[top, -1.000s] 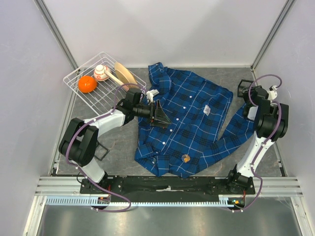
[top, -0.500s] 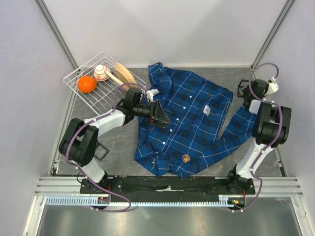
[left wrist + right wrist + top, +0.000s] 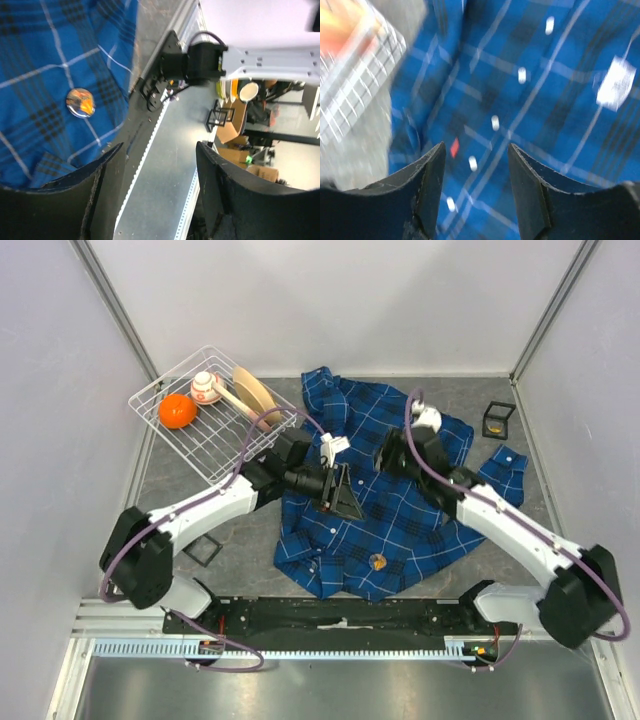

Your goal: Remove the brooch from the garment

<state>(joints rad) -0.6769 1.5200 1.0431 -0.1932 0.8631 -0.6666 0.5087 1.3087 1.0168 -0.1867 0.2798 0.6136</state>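
Observation:
The blue plaid shirt [image 3: 400, 500] lies spread flat on the grey table. The brooch [image 3: 376, 561], a small round orange-gold pin, sits on its near hem. My left gripper [image 3: 345, 498] is open and empty over the shirt's left front, short of the brooch. In the left wrist view the brooch [image 3: 80, 101] lies on the plaid cloth [image 3: 35, 65], up and left of the open gripper [image 3: 159, 146]. My right gripper [image 3: 388, 455] is open and empty above the shirt's middle. The blurred right wrist view shows the button row [image 3: 495, 122] and white tag [image 3: 615, 82] beyond the open gripper [image 3: 476, 147].
A white wire basket [image 3: 215, 435] stands at the back left holding an orange ball [image 3: 176, 411], a wooden plate [image 3: 255, 390] and a small white figure [image 3: 206, 388]. A small black frame box [image 3: 497, 420] sits at the back right, another [image 3: 203, 550] near the left arm.
My right arm has swung from the table's far right edge to over the shirt's middle. My left gripper has moved a little right and nearer, along the shirt front.

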